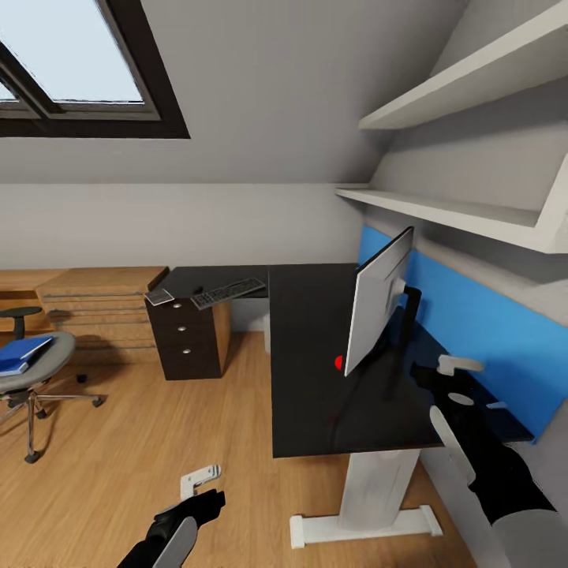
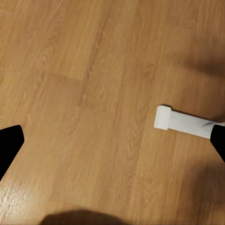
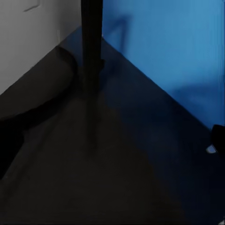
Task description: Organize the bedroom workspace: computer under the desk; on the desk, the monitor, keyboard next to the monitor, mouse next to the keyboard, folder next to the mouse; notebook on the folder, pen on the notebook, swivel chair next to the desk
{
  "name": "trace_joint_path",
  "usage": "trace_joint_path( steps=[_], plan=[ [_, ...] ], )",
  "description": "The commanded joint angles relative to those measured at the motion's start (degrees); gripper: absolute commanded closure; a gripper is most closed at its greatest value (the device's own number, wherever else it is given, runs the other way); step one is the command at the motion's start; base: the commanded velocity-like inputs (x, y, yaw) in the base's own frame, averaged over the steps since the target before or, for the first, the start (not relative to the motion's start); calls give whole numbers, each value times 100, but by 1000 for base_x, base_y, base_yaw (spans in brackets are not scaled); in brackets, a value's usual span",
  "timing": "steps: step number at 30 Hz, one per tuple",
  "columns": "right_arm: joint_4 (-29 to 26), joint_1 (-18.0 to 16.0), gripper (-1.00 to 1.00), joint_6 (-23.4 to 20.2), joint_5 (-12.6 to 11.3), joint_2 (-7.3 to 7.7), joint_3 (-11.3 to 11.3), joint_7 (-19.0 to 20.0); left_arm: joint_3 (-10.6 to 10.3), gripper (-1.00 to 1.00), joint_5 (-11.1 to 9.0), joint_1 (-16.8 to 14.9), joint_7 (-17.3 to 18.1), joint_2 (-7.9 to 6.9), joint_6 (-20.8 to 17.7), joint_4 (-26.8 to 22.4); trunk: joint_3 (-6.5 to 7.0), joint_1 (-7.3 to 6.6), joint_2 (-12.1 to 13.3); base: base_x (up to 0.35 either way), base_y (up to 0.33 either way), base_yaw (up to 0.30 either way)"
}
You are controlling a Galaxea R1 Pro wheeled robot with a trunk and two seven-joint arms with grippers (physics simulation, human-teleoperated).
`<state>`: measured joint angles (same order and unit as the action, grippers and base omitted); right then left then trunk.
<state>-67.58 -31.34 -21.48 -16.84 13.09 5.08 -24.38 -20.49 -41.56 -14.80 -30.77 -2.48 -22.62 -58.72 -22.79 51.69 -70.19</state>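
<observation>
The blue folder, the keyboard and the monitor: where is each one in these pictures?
folder [image 1: 24, 352]: head view, middle of its blue cover, lying on the chair seat.
keyboard [image 1: 228, 293]: head view, middle of its key area, at the desk's far end.
monitor [image 1: 377, 309]: head view, middle of its pale back panel.

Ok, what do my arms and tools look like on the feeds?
Both arms are black with light grey-white panels. The left tool and right tool have pale grey-white fingers on black bodies. No cables or markings show. In the wrist views the fingertips look black.
</observation>
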Motion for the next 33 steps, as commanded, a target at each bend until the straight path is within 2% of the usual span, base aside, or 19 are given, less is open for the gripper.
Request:
trace_joint_path(
  steps=[1, 3, 4, 6, 7, 11, 13, 14, 23, 28, 30, 32, 33],
  plan=[
    [-227, 93, -100, -102, -75, -40, 21, -146, -21, -100, -46, -5, -52, -7, -7, -10, -7, 0, -4, -10, 0, 0],
    [-554, 244, -100, -262, -116, -145, 24, -286, -19, -100, -45, -5, -52, -7, -6, -10, -7, 0, -4, -7, 0, 0],
    [-769, 354, -100, -396, -139, -263, 27, -381, -18, -100, -45, -5, -52, -7, -6, -10, -7, 0, -4, -4, 0, 0],
    [-907, 429, -100, -485, -152, -389, 29, -444, -17, -100, -45, -5, -55, -7, -6, -9, -7, 0, -4, -3, 0, 0],
    [-995, 481, -100, -538, -154, -508, 32, -484, -17, -100, -45, -5, -57, -7, -4, -10, -7, 0, -4, -2, 0, 0],
    [-1110, 576, -100, -592, -116, -703, 61, -528, -16, -100, -45, -5, -59, -9, -1, -9, -7, 0, -4, -1, 50, 0],
    [-1240, 684, -100, -606, -37, -793, 146, -543, -16, -100, -44, -5, -66, -12, 1, -8, -7, 0, -4, 0, 189, 0],
    [-1626, 916, -100, -617, 82, -863, 310, -555, -10, -100, -16, -5, -75, -17, 3, -3, -7, 0, -4, 0, 277, 0],
    [-1849, 1049, -100, -588, 171, -885, 373, -559, -25, -100, 128, -5, -63, -69, 12, 0, -7, 0, -4, 0, 149, 0],
    [-1956, 1141, -100, -409, 204, -887, 425, -563, -48, -100, 162, -5, -54, -73, 108, 81, -7, 0, -4, 0, 127, 0],
    [-2028, 1254, -100, -163, 398, -887, 560, -563, -62, -100, 246, -5, -42, -63, 329, 289, -7, 0, -4, 0, 252, 0],
    [-2041, 1294, -100, -27, 527, -887, 595, -563, -64, -100, 294, -5, -39, -59, 405, 350, -7, 0, -4, 0, 206, 0],
    [-2047, 1333, -100, 128, 668, -887, 619, -565, -66, -100, 335, -5, -37, -56, 453, 389, -7, 0, -4, 0, 120, 0]
  ],
)
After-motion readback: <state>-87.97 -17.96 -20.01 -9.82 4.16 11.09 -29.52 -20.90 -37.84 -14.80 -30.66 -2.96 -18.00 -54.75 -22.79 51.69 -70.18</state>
